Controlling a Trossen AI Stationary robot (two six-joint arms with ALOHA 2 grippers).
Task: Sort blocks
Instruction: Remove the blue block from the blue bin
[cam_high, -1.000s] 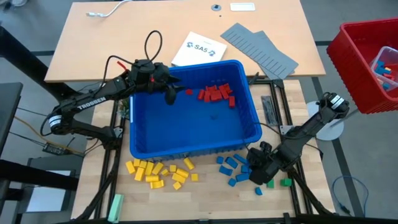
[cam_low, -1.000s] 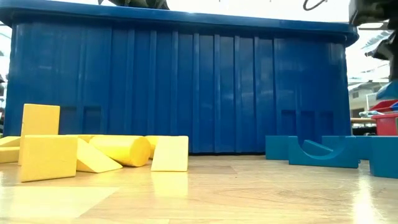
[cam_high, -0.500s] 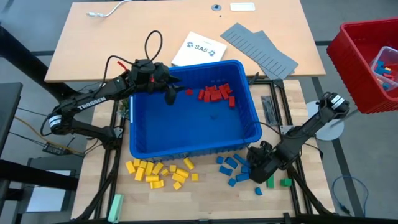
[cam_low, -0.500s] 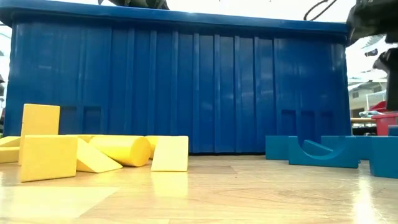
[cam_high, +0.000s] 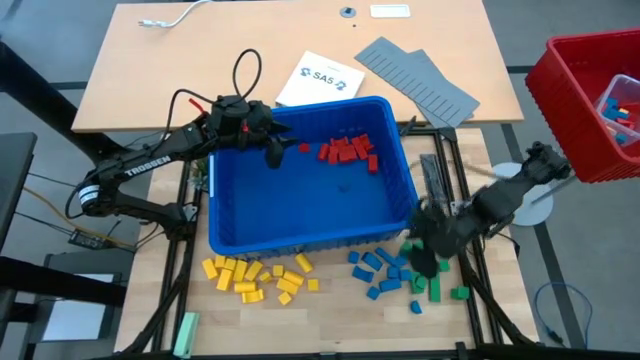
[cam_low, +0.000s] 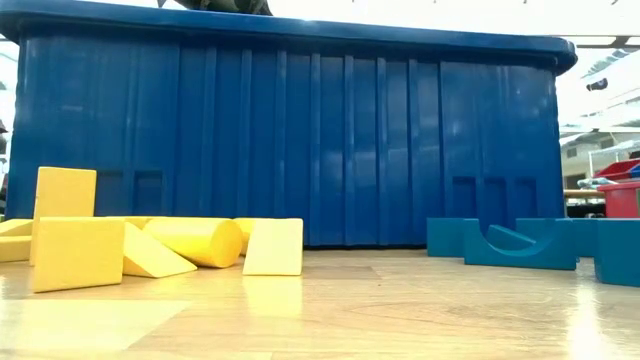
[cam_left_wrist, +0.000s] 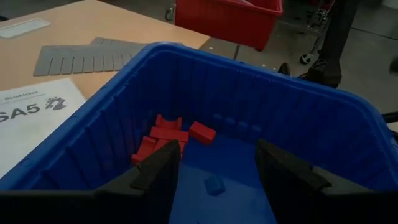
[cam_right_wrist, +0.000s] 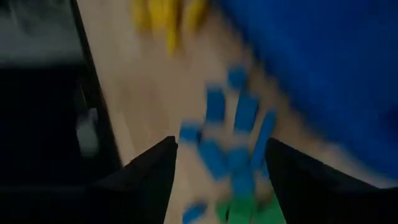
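Right claw (cam_high: 428, 262): we see it open – empty – over green blocks (cam_high: 436, 288).
Left claw (cam_high: 272, 152): open, nearer red blocks (cam_high: 347, 152).

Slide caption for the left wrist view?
Open left gripper hovering above blue plastic bin, facing a pile of small red plastic blocks.

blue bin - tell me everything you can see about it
The blue bin is a deep rectangular tub of glossy plastic with ribbed walls and a rolled rim, standing upright mid-table. Inside, red blocks cluster at the far right and one small blue block lies on the floor. The left hand, open, hangs above the bin's far left part. Yellow blocks and blue blocks lie outside along its near wall.
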